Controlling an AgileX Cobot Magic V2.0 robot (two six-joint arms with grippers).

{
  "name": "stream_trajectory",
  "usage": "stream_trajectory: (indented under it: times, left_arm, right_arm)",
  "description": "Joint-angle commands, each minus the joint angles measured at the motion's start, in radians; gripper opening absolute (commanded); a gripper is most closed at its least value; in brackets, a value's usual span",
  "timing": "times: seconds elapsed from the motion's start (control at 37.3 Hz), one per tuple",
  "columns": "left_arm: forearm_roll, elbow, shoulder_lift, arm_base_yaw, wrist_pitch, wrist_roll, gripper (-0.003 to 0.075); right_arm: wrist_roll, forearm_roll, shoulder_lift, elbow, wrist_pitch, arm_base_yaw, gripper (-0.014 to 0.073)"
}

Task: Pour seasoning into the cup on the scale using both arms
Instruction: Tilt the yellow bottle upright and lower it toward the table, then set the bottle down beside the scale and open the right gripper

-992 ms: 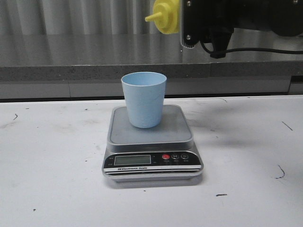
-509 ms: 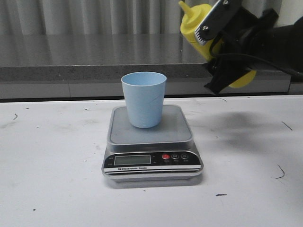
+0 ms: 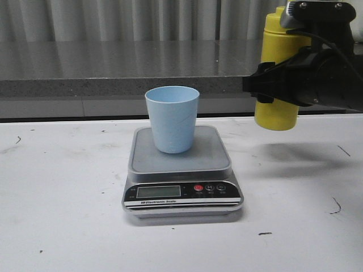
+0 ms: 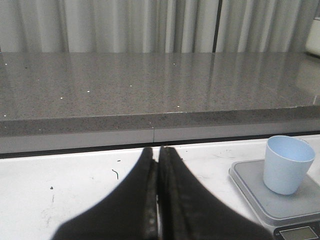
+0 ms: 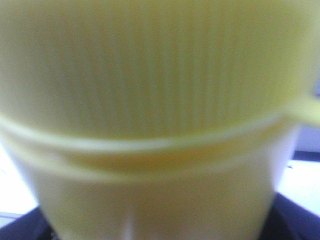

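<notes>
Item: tall yellow plastic squeeze bottle of seasoning (image 3: 276, 73). Position: carried in the air to the right of the scale and beyond its back edge, clear of the white tabletop (image 3: 62, 192). Long axis upright. The cap end runs out of the top of the front view, so the nozzle cannot be seen there. In the right wrist view the ribbed yellow cap and body (image 5: 150, 100) fill the picture, blurred.

Item: right tool (image 3: 289, 79), black and blocky. State: clamped round the middle of the bottle's body, approaching from the right side. The near finger crosses in front of the bottle, its tip showing past the bottle's left side.

Item: small pale blue plastic tapered cup (image 3: 172, 118). Position: upright on the platform of the scale, towards its rear, mouth open upward. Contents cannot be made out from either view. It lies to the left of the bottle and lower, with a clear gap between them.

Item: flat silver-grey digital kitchen scale (image 3: 181, 170) with black front panel, display and red button. Position: centre of the tabletop, panel facing the camera. Display reading too small to tell.

Item: left tool (image 4: 159, 200). State: fingers pressed together, holding nothing. Position: high over the tabletop on the left; the cup (image 4: 287, 164) and scale (image 4: 260, 200) lie ahead of it and to its right.

Judgement: the right arm is the pouring arm; the bottle would have to travel left and tip its nozzle over the cup's mouth.
</notes>
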Motion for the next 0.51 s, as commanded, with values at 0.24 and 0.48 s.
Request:
stream_trajectory:
  times: [0.24, 0.48]
  left_arm:
    - [-0.013, -0.024, 0.012, 0.002, -0.074, -0.004, -0.0020]
    - [-0.013, -0.024, 0.012, 0.002, -0.074, -0.004, -0.0020]
  right_arm:
    - [0.030, -0.028, -0.054, 0.009, -0.131, 0.001, 0.0116]
    - [0.030, -0.074, -0.053, 0.080, -0.189, 0.001, 0.0116]
